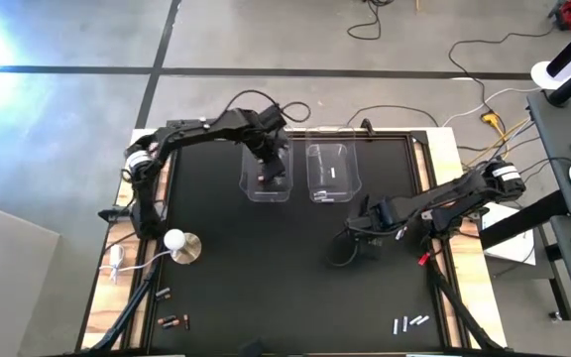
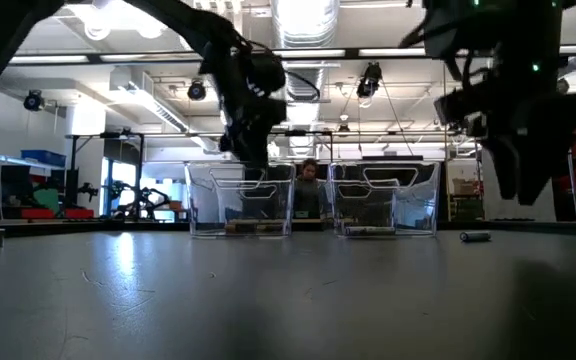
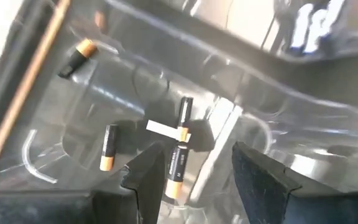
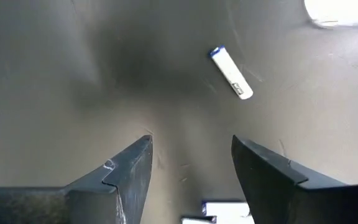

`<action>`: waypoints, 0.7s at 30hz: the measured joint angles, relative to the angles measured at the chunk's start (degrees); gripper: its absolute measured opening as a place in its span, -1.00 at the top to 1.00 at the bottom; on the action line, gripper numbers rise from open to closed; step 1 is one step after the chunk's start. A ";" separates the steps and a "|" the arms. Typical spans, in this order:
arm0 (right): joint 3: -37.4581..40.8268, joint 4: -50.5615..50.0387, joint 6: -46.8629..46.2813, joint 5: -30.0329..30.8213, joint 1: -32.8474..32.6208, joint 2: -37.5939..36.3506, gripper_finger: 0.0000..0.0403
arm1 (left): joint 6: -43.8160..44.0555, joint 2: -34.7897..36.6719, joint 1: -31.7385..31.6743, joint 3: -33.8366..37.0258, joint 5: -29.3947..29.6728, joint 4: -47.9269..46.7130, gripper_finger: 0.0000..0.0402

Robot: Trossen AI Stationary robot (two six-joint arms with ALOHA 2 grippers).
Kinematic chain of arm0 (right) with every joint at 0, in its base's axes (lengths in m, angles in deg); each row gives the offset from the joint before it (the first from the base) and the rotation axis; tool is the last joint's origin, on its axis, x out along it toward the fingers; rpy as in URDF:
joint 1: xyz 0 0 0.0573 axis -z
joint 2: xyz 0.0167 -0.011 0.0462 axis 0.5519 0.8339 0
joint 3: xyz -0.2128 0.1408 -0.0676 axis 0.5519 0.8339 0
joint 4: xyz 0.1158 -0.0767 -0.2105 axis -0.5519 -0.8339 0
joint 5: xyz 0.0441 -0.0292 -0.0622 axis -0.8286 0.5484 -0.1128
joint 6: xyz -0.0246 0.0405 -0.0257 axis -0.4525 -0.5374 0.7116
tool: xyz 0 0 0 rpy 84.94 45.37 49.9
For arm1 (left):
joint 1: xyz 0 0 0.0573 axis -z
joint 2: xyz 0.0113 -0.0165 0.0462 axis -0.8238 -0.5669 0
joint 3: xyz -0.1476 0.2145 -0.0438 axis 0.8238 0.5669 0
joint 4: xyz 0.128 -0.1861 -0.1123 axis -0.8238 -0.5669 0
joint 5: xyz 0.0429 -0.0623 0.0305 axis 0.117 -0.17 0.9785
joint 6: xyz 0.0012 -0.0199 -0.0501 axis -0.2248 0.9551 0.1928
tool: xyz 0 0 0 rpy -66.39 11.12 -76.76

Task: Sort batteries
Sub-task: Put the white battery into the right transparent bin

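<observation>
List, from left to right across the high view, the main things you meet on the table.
White knob → dark batteries → left gripper over the left clear bin → right clear bin → right gripper → silvery batteries.

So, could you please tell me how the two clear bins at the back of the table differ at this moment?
The left bin has the left gripper open right above it; the right bin has no gripper over it. The left bin holds dark batteries with copper ends; the right bin shows a silvery-white battery. Both are clear, open-topped and stand side by side.
</observation>
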 joint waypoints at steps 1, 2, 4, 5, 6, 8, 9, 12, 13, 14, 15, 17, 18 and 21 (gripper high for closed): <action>0.94 0.71 1.14 0.03 0.20 0.00 -0.05 | 0.11 1.17 0.12 0.30 0.00 0.16 0.18; 1.90 1.59 1.69 0.21 0.36 0.00 -0.04 | 0.26 2.38 0.24 0.61 0.01 0.04 0.18; 3.40 3.08 2.74 0.50 0.90 -0.10 -0.04 | 0.60 4.58 0.43 1.22 0.01 0.11 0.18; 4.02 4.21 3.45 0.60 1.14 -0.12 -0.05 | 0.77 5.83 0.52 1.71 0.03 0.29 0.18; 4.66 5.93 4.11 0.67 1.42 -0.13 -0.05 | 1.01 7.07 0.63 2.31 0.08 0.67 0.18; 5.61 9.63 5.06 0.77 1.97 -0.13 -0.05 | 1.83 9.67 0.67 4.10 0.20 2.34 0.18; 5.85 11.17 5.10 0.99 2.27 -0.11 -0.05 | 2.29 10.93 0.72 5.25 0.21 3.01 0.18; 5.99 13.95 5.09 4.01 2.69 -0.09 -0.05 | 3.74 14.41 0.81 8.71 0.26 4.98 0.18; 5.99 14.26 5.26 5.05 2.84 -0.09 -0.05 | 4.09 15.51 0.87 9.89 0.27 5.40 0.18; 5.99 14.51 5.47 5.49 2.96 -0.11 -0.05 | 4.44 16.66 0.89 11.05 0.33 5.89 0.18; 6.00 14.58 5.72 5.57 3.14 -0.12 -0.05 | 4.81 17.82 0.91 12.34 0.33 6.65 0.18; 6.04 14.60 6.90 5.55 3.56 -0.11 -0.04 | 5.55 19.82 0.95 15.06 0.34 8.21 0.18; 6.16 14.93 7.33 5.39 3.83 -0.07 -0.03 | 6.00 20.64 0.95 16.29 0.36 9.07 0.18; 7.49 17.15 8.52 3.93 4.92 0.46 -0.01 | 7.72 23.02 0.95 20.17 0.35 11.84 0.18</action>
